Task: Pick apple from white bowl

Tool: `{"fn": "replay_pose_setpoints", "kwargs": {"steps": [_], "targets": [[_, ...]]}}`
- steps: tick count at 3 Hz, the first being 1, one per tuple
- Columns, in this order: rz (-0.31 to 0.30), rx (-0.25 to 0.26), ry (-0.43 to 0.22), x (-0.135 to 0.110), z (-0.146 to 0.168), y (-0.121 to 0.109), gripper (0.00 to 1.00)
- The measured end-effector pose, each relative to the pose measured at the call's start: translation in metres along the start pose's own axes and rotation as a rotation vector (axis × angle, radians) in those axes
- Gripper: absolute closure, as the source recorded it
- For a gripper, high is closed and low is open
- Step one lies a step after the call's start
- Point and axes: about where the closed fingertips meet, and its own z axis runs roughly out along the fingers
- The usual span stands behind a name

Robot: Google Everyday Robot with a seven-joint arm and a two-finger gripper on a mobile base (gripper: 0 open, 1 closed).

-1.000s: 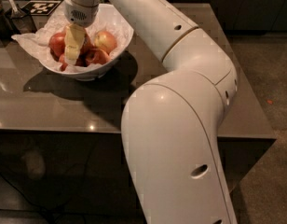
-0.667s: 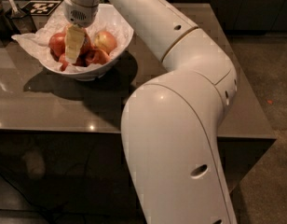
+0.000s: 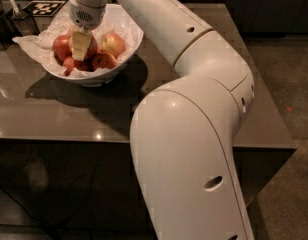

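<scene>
Gripper (image 3: pixel 79 51) sits where it was a second ago, low inside the white bowl (image 3: pixel 101 76), pressed among the apples (image 3: pixel 113 44). Can't tell if it grips one. Nothing shifted. Four apples clear, maybe a fifth behind the gripper. One bowl, paper-lined, on one dark table (image 3: pixel 54 119).

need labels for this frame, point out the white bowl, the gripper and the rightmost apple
white bowl (image 3: pixel 101 76): camera view, front outer wall.
gripper (image 3: pixel 80 53): camera view, its tip, lowered inside the white bowl.
rightmost apple (image 3: pixel 113 44): camera view, middle of its skin.
</scene>
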Motion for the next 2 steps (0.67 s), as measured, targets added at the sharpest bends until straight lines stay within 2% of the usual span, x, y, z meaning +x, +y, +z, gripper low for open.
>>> {"fn": "replay_pose_setpoints", "kwargs": {"steps": [1, 2], "targets": [[0.0, 0.0, 0.0, 0.0, 0.0, 0.0, 0.88], [-0.001, 0.007, 0.0, -0.0049, -0.0042, -0.0017, 1.0]]}}
